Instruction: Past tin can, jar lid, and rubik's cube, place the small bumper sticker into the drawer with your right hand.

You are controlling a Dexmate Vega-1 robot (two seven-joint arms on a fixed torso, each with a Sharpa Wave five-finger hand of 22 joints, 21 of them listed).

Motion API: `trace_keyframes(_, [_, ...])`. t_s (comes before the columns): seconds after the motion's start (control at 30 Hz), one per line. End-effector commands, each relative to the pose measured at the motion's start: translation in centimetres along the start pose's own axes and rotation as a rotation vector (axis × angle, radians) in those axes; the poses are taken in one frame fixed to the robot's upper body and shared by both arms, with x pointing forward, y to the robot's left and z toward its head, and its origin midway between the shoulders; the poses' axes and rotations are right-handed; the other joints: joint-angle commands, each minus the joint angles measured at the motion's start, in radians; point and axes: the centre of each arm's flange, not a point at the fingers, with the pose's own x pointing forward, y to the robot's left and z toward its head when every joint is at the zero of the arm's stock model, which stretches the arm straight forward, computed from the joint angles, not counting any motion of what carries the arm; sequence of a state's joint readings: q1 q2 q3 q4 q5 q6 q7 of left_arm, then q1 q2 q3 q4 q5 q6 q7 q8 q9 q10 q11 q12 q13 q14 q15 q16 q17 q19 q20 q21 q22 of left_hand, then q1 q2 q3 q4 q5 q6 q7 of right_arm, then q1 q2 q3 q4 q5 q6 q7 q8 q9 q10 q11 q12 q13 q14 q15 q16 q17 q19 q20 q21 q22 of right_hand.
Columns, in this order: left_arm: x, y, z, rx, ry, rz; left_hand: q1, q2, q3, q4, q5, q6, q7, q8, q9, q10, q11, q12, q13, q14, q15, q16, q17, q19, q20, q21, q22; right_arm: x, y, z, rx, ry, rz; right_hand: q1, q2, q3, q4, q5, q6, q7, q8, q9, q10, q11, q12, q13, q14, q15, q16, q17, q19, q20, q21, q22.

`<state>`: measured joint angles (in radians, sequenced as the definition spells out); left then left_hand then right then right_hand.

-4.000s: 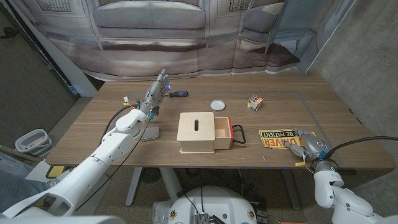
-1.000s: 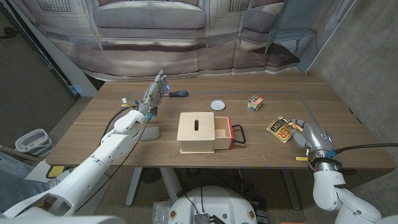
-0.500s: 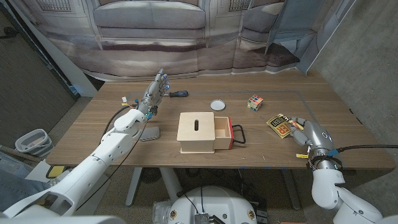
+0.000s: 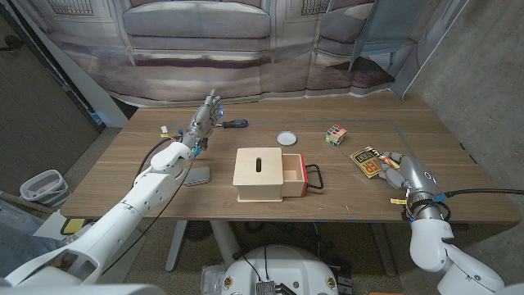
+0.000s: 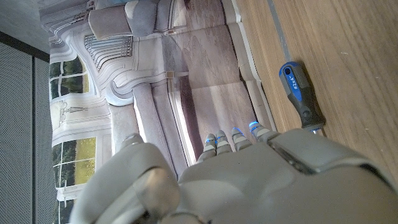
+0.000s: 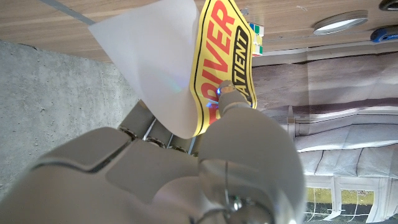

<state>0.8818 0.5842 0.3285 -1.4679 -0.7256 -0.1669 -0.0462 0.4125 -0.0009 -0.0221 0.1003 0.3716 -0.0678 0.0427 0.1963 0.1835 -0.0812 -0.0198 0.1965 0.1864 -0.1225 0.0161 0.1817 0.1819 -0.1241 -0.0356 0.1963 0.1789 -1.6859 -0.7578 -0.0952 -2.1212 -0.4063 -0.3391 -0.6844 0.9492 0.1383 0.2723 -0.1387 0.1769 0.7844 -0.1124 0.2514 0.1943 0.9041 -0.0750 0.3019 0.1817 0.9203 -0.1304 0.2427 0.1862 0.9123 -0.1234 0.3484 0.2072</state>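
Note:
My right hand (image 4: 399,174) holds the yellow and black bumper sticker (image 4: 368,161) lifted off the table at the right side; in the right wrist view the sticker (image 6: 217,68) curls up from my fingers (image 6: 227,102), white back showing. The wooden box (image 4: 259,174) sits mid-table with its red drawer (image 4: 295,174) pulled open toward the right. The rubik's cube (image 4: 334,134) and white jar lid (image 4: 286,138) lie behind the drawer. My left hand (image 4: 205,121) hovers open, fingers apart, at the back left, near a blue-handled screwdriver (image 5: 300,96).
A flat grey tin (image 4: 196,175) lies left of the box. The screwdriver (image 4: 235,124) lies at the back of the table. The table's right edge (image 4: 458,147) runs close beside my right hand. A small yellow tag sits on my right wrist's cable.
My right hand has picked the sticker up from lying flat near the front right and carried it back and slightly left, toward the cube. The left hand stays put.

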Motion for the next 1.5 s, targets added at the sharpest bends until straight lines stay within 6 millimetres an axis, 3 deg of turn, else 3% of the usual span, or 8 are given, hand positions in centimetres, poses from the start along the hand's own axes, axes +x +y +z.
trace_keyframes(0.03, [0.3, 0.1, -0.2, -0.005, 0.008, -0.001, -0.001, 0.009, -0.006, 0.004, 0.006, -0.001, -0.005, 0.0, 0.003, -0.008, 0.0, 0.003, 0.0, -0.007, 0.001, 0.006, 0.001, -0.01, -0.005, 0.004, 0.003, 0.3, -0.3, 1.2, 0.008, -0.042, -0.004, 0.005, -0.002, 0.007, 0.002, 0.0, 0.014, -0.003, -0.002, 0.004, 0.008, 0.001, -0.004, 0.001, 0.009, -0.087, -0.007, 0.003, 0.01, -0.069, 0.01, 0.002])
trace_keyframes(0.57, [0.3, -0.2, 0.1, 0.005, 0.006, -0.002, 0.0, 0.011, -0.01, 0.004, 0.005, 0.0, -0.004, 0.0, 0.003, -0.009, 0.009, 0.003, 0.0, -0.007, 0.0, 0.006, 0.001, -0.01, -0.006, 0.005, 0.003, 0.5, -1.0, 2.2, 0.038, -0.104, -0.005, 0.007, -0.003, 0.011, 0.002, 0.0, 0.021, -0.008, -0.007, 0.004, 0.013, -0.007, -0.014, 0.001, 0.012, -0.089, -0.014, 0.004, 0.009, -0.07, 0.012, 0.002])
trace_keyframes(0.97, [0.1, -0.4, 0.4, 0.009, 0.002, 0.001, 0.001, 0.012, -0.013, 0.003, 0.005, -0.001, -0.004, 0.0, 0.003, -0.008, 0.005, 0.004, 0.0, -0.008, -0.001, 0.006, 0.001, -0.011, -0.006, 0.005, 0.003, 0.3, -1.5, 2.8, 0.083, -0.145, -0.007, 0.011, -0.005, 0.016, 0.0, 0.0, 0.025, -0.013, -0.015, 0.004, 0.004, 0.001, -0.03, 0.002, -0.014, -0.087, -0.031, 0.005, -0.019, -0.07, 0.003, 0.001])
trace_keyframes(1.0, [0.1, -0.4, 0.4, 0.008, 0.002, 0.0, 0.001, 0.012, -0.014, 0.003, 0.005, -0.001, -0.004, 0.0, 0.003, -0.007, 0.004, 0.004, 0.0, -0.007, -0.001, 0.006, 0.001, -0.011, -0.007, 0.005, 0.003, 0.3, -1.5, 2.9, 0.085, -0.148, -0.006, 0.012, -0.004, 0.018, 0.001, 0.0, 0.025, -0.014, -0.017, 0.004, -0.002, -0.016, -0.035, 0.002, -0.015, -0.088, -0.032, 0.006, -0.022, -0.07, 0.002, 0.001])
trace_keyframes(1.5, [-0.2, -0.1, 0.8, 0.015, -0.003, 0.008, 0.003, 0.013, -0.017, 0.003, 0.005, -0.002, -0.003, -0.001, 0.003, -0.008, 0.002, 0.003, 0.0, -0.008, -0.005, 0.006, 0.001, -0.011, -0.006, 0.005, 0.003, 0.5, -1.7, 4.1, 0.136, -0.207, 0.011, 0.012, -0.006, 0.02, 0.002, -0.001, 0.019, -0.017, -0.026, 0.004, -0.009, -0.009, -0.048, 0.003, -0.035, -0.086, -0.042, 0.009, -0.04, -0.069, -0.003, 0.001])
